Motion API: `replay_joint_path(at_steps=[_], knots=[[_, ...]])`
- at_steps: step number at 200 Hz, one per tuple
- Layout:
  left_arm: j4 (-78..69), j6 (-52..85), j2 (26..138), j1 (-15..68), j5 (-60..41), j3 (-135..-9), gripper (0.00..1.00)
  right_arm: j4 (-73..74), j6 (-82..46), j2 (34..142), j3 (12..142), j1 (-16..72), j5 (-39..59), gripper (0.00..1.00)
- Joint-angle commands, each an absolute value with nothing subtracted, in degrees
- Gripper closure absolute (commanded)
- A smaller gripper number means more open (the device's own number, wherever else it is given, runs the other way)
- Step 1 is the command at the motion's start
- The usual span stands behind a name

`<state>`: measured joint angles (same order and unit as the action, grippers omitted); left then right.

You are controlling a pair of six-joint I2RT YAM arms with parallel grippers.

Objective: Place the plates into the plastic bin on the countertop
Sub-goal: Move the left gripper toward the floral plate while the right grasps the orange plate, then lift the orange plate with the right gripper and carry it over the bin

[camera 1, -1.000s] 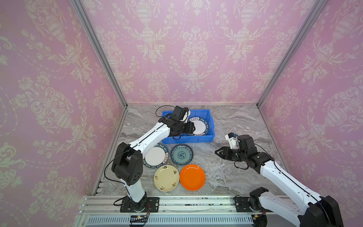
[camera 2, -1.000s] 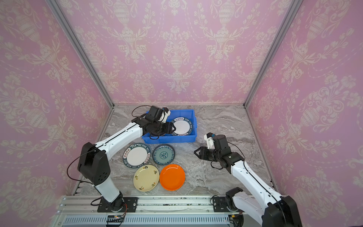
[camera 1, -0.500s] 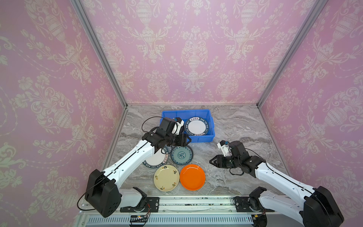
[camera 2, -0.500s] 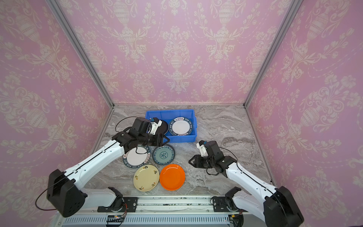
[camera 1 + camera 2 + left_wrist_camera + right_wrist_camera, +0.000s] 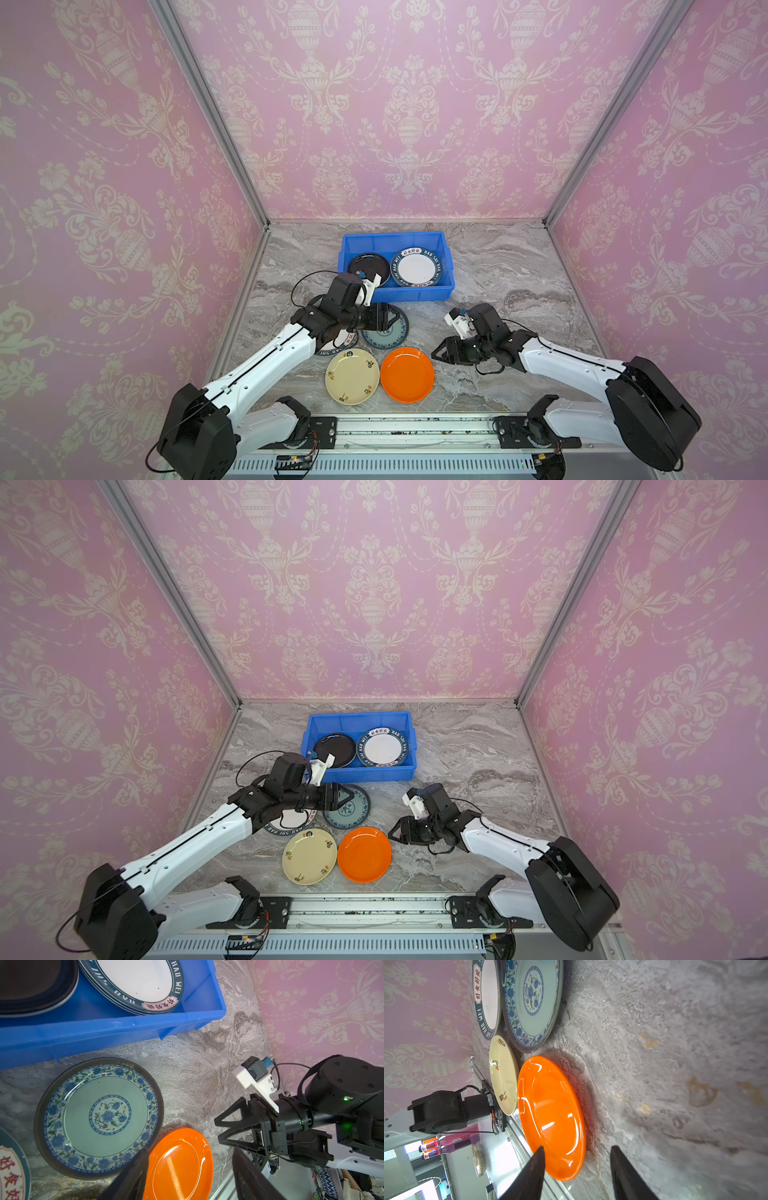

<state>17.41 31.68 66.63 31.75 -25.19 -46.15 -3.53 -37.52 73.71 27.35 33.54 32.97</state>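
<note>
We're looking at a staged booth in a robot lab: pink damask wallpaper panels [image 5: 411,104] meet at bare aluminium posts [image 5: 208,112]. A marble-patterned surface [image 5: 498,266] sits below, and two white robot arms [image 5: 266,365] are bolted to a metal rail [image 5: 415,428] up front. Past it, a wrist view catches workroom clutter [image 5: 452,1142].

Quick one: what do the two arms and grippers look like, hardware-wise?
The left arm and right arm match: white link shells, black joint housings. The left gripper and right gripper are black, with triangular open-frame fingers. Each wrist carries a white camera bracket with a black module, blue plug and looping black cable. Green lights glow on the right wrist.
</note>
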Motion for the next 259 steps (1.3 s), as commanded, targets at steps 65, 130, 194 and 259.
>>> replay_joint_path(at_steps=[65, 130, 194, 259], knots=[[10.8, 32.8, 69.6, 32.1, -28.3, -45.0, 0.34, 4.8, -38.3, 84.9, 27.0, 35.1, 39.5, 0.67], [6.5, 34.4, 70.9, 32.0, -28.0, -43.5, 0.34, 12.2, -41.4, 90.3, 25.7, 35.9, 41.1, 0.73], [9.5, 32.4, 72.5, 32.0, -27.6, -46.5, 0.35, 13.2, -41.2, 89.5, 23.8, 36.0, 40.1, 0.92], [10.2, 31.6, 72.6, 31.5, -26.3, -47.8, 0.35, 10.8, -40.6, 84.7, 22.9, 36.0, 38.6, 1.0]])
